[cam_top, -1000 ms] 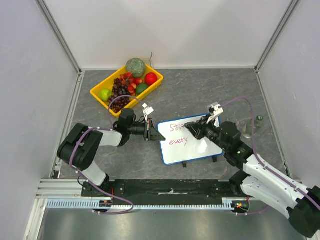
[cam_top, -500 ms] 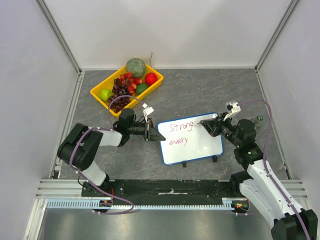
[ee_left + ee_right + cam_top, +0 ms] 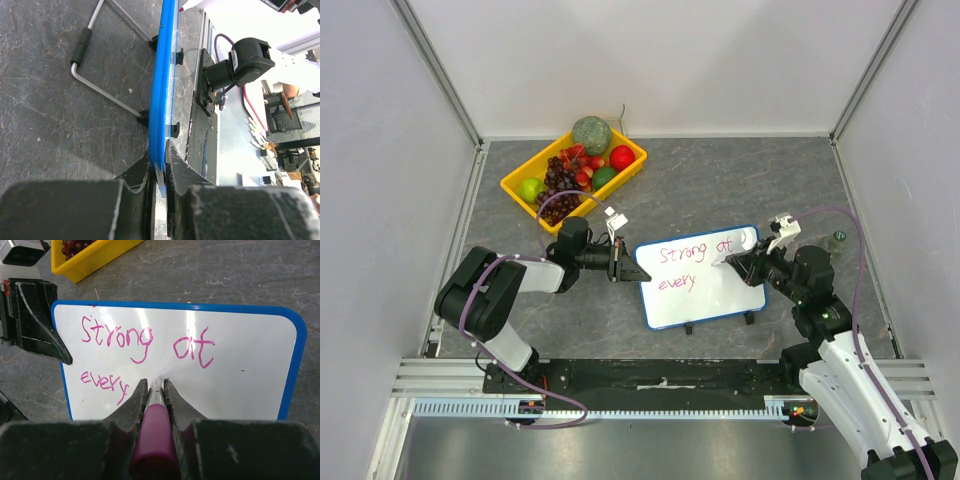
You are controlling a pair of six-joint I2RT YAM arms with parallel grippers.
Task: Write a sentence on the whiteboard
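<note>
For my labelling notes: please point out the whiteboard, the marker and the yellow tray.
whiteboard [image 3: 240,390], right wrist view, bare white surface.
marker [image 3: 154,440], right wrist view, pink barrel.
yellow tray [image 3: 92,261], right wrist view, outer wall.

Likely a robotics lab: white panel walls [image 3: 660,60] and aluminium framing [image 3: 438,72] enclose a grey tabletop [image 3: 720,180].

yellow bin [image 3: 628,171] seen upper left of centre, piled with purple grapes [image 3: 560,180], red apple [image 3: 621,157], green melon [image 3: 590,134], lime [image 3: 530,188], grey marbled tabletop [image 3: 720,190] underneath

Bright even overhead light, soft shadows, glare streaks on the whiteboard [image 3: 245,387].
</note>
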